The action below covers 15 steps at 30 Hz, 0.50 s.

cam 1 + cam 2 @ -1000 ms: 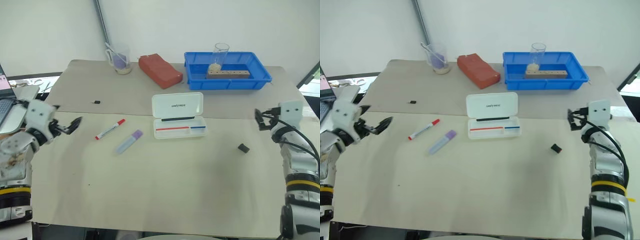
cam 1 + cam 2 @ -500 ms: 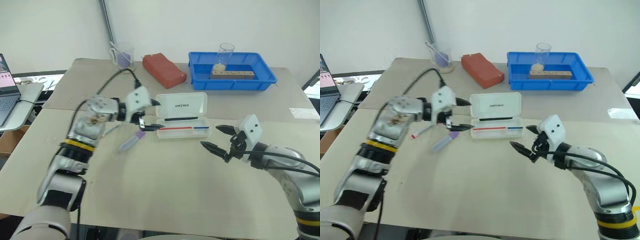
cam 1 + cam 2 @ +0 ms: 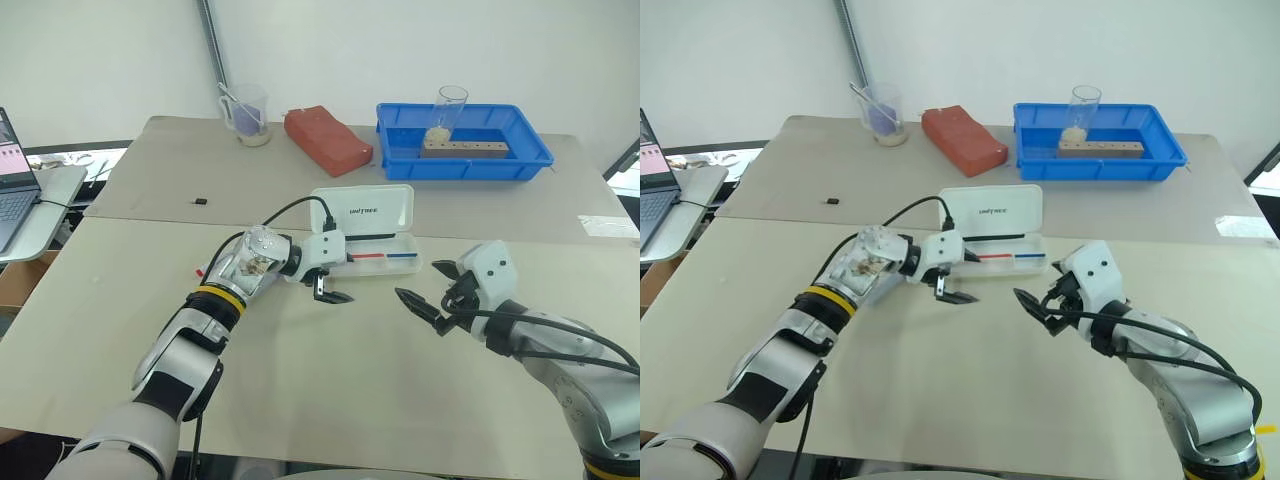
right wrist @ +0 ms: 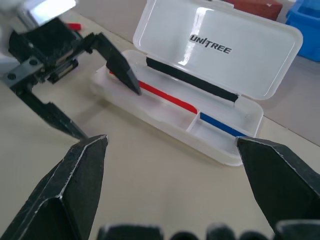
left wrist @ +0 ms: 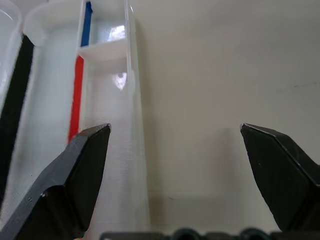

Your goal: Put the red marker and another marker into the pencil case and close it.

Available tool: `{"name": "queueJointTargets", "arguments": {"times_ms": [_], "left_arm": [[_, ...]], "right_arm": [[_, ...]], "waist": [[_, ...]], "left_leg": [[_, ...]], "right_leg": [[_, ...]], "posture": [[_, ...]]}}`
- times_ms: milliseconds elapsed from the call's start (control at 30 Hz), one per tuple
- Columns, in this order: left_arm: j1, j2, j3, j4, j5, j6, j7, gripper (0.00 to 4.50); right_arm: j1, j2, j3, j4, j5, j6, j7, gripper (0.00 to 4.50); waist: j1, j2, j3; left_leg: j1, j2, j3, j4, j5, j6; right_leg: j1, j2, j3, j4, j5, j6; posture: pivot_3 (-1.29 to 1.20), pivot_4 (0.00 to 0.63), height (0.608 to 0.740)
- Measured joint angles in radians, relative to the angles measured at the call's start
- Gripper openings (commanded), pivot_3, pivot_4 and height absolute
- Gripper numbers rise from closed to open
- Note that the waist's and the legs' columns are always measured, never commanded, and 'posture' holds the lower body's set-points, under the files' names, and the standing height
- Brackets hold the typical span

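Work on the packing job had barely begun: the pencil case (image 3: 385, 222) lay at the middle of the desk (image 3: 330, 400) with its lid thrown back, holding a thin red pen (image 4: 167, 97) and a blue pen (image 4: 220, 127) but neither marker. The left gripper (image 3: 330, 292) hovered by the case's near left corner, jaws spread and empty. The right gripper (image 3: 420, 280) hung just in front of the case's other end, jaws equally wide with nothing between them. A red tip of the red marker (image 4: 74, 26) showed on the desk beyond the left arm, outside the case. The lavender highlighter could not be made out. Both markers were yet to be picked up and loaded, and the lid was not yet closed.
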Motion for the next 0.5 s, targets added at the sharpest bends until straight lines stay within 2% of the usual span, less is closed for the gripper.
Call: {"name": "queueJointTargets", "arguments": {"times_ms": [200,233,433,500], "left_arm": [[-0.050,-0.028,0.012,0.107,0.029,-0.051,0.025,0.27],[-0.055,-0.028,0.018,0.114,0.029,-0.051,0.029,0.02],[-0.053,-0.016,0.025,0.102,0.031,-0.051,0.003,0.02],[-0.004,0.029,0.028,0.005,0.025,-0.028,-0.044,0.02]], "right_arm": [[-0.007,0.007,-0.010,0.000,0.000,0.017,-0.021,4.50],[-0.010,0.007,-0.014,0.001,0.000,0.017,-0.021,4.50],[-0.048,0.001,-0.024,0.017,0.000,0.018,-0.008,4.50],[-0.051,-0.014,-0.023,0.022,0.011,0.018,0.025,4.50]], "waist": [[-0.001,0.000,0.000],[-0.001,0.000,0.000],[-0.002,0.001,0.000],[-0.006,0.002,-0.001]], "left_leg": [[-0.001,0.000,-0.001,0.000,0.000,0.001],[-0.001,0.000,-0.001,0.000,0.000,0.001],[-0.001,0.000,-0.002,0.000,0.000,0.001],[-0.001,0.000,-0.001,0.000,0.000,0.001]], "right_leg": [[0.000,0.000,0.000,0.000,0.000,0.001],[0.000,0.000,0.000,0.000,0.000,0.001],[-0.001,0.001,-0.001,0.000,0.000,0.001],[-0.001,0.001,0.000,0.000,0.000,0.000]], "posture": [[0.00,0.150,0.740],[0.00,0.150,0.740],[0.00,0.150,0.740],[0.00,0.150,0.740]]}}
